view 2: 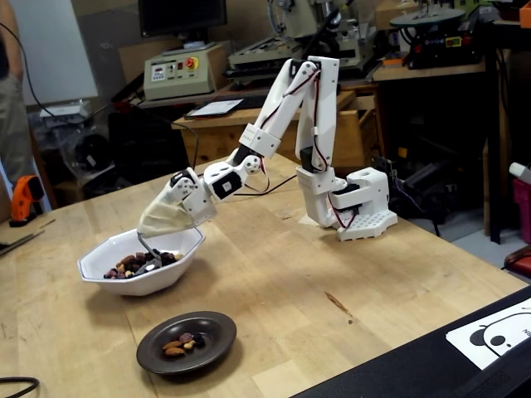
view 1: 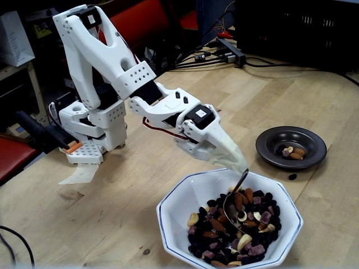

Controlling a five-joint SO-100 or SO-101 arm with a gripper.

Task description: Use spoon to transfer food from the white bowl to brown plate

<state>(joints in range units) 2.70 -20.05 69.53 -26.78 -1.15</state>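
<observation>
The white bowl [view 1: 171,227] [view 2: 178,267] stands at the near edge of the wooden table, holding the food [view 1: 227,238] [view 2: 124,265], a mix of dark fruit, almonds and pale cashews. My whitish wedge gripper [view 1: 240,166] [view 2: 148,234] hangs over the bowl's far rim, shut on the handle of the spoon [view 1: 239,184] [view 2: 147,248]. The spoon's oval end [view 1: 231,212] is dipped into the food. The brown plate [view 1: 275,140] [view 2: 211,327] sits apart from the bowl with a few nuts [view 1: 293,151] [view 2: 178,342] in its centre.
One dark piece [view 1: 292,176] lies loose on the table between plate and bowl. The arm's base [view 1: 92,131] [view 2: 357,211] is clamped behind. Cables and a power strip [view 1: 230,53] run along the back; a black screen edge [view 2: 431,365] borders the front.
</observation>
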